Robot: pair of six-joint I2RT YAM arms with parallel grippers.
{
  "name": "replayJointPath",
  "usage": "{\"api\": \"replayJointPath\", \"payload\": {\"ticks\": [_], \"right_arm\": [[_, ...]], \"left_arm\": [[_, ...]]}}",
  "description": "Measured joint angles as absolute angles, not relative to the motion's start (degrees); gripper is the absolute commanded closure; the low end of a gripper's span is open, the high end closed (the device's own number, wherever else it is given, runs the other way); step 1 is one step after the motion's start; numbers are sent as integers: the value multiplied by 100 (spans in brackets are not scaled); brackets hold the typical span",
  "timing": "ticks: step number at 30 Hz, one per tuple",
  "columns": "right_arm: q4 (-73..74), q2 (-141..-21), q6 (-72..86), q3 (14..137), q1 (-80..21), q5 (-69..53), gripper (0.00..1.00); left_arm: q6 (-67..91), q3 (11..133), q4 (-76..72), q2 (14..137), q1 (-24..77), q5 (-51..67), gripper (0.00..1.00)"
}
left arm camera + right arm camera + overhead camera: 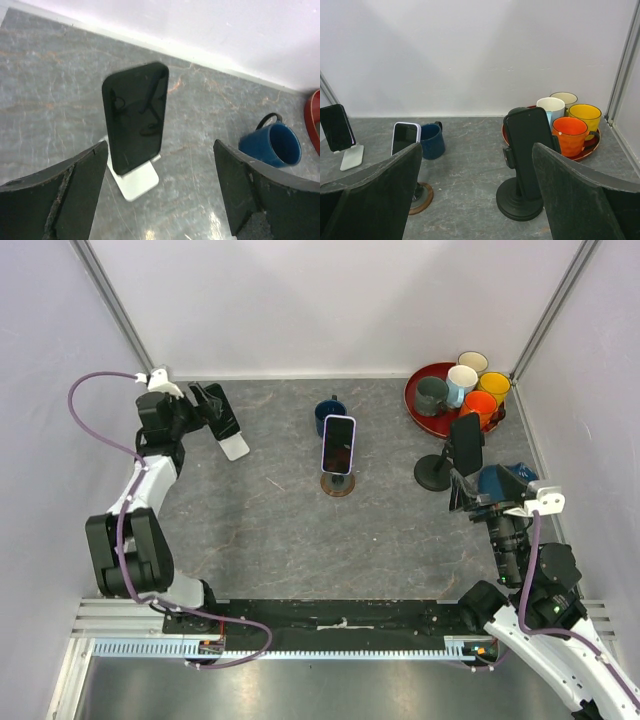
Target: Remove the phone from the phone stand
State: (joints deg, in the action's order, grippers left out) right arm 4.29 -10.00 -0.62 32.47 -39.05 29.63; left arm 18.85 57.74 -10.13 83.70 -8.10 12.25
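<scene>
Grey tabletop (270,530); black phone (135,117) on white stand (139,181); left gripper (161,165) agape

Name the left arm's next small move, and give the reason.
Probably ease the left gripper forward and slightly left. Its jaws stand open, and the black phone, leaning on the white stand, sits ahead of the fingers, off-centre toward the left one. Centring first should let the fingers close on the phone's edges.

We see a grey marbled worktop (280,540) enclosed by plain white walls (330,300), metal corner posts (110,302), evenly lit.
</scene>
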Motion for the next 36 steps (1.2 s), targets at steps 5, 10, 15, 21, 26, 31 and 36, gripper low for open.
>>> {"api": "replayJointPath", "payload": {"ticks": [5,10,15,21,26,31,36], "right_arm": [[427,-993,-64,3227,-3907,2893,2],[425,-1011,-67,3227,-3907,2818,2],[423,-1127,-71,3225,-3907,2805,2],[425,-1280,-84,3227,-3905,2775,2],[427,-1321,-91,3227,-3907,2762,2],[429,-1363,-91,3225,-3907,2698,2],[432,-1363,-110,3225,-3907,2674,2]], "left_arm": [[1909,6012,-1815,9174,-1481,2255,9],[2303,6519,-2615,10235,-2119,3439,12],[2681,6838,-3199,10989,-2298,4316,14],[2788,7205,-3514,11371,-2235,4888,20],[2788,7391,-3638,11596,-2226,5157,30],[2805,7671,-3632,11970,-2206,5369,39],[2829,7900,-3610,12180,-2167,5688,49]]}}
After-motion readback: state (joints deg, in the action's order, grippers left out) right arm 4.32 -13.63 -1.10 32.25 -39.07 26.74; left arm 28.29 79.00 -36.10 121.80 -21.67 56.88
